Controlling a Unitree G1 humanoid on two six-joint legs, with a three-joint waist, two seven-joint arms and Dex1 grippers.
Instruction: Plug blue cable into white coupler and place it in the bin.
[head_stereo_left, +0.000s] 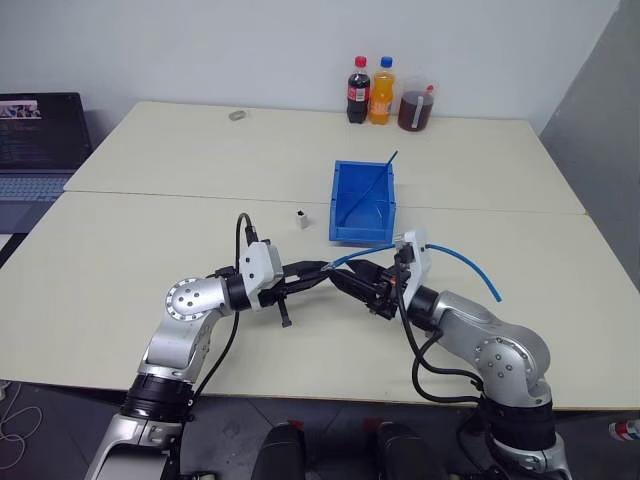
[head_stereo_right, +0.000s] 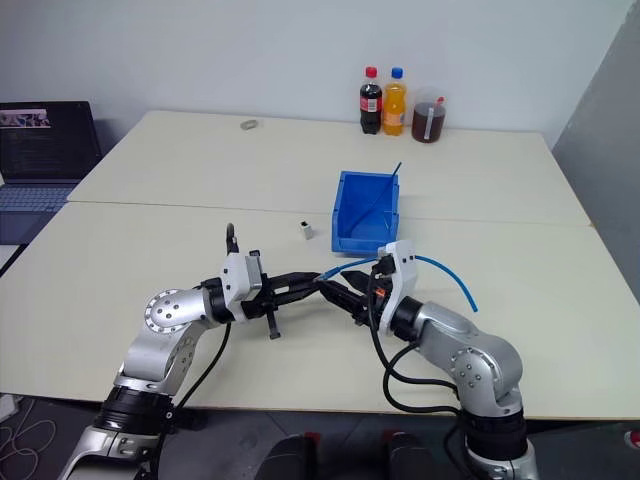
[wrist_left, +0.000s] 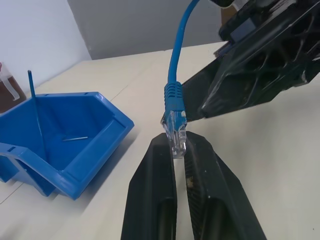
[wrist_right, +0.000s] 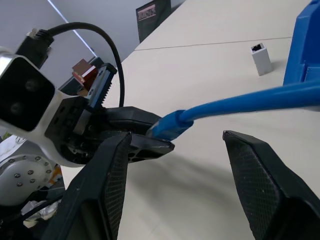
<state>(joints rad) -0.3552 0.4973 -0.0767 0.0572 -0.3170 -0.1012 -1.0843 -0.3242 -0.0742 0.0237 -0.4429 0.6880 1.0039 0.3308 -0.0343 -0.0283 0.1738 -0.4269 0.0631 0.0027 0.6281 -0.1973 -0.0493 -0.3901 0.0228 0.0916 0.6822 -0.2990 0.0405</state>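
Note:
The blue cable (head_stereo_left: 470, 262) arcs over the table from the right, and its clear plug (wrist_left: 175, 132) is pinched in my left gripper (head_stereo_left: 318, 270), which is shut on it. My right gripper (wrist_right: 177, 136) is open; its fingers straddle the cable just behind the plug's blue boot (wrist_right: 167, 125) without touching it. The two grippers meet tip to tip above the table's front middle. The white coupler (head_stereo_left: 301, 217) stands upright on the table, just left of the bin (head_stereo_left: 360, 236) and beyond both grippers. The blue bin sits open-topped behind the grippers.
A thin dark blue wire (head_stereo_left: 378, 180) leans inside the bin. Two drink bottles (head_stereo_left: 369, 90) and a jug (head_stereo_left: 415, 106) stand at the table's far edge. A laptop (head_stereo_left: 35, 140) sits far left. A small grey object (head_stereo_left: 237, 115) lies at the back left.

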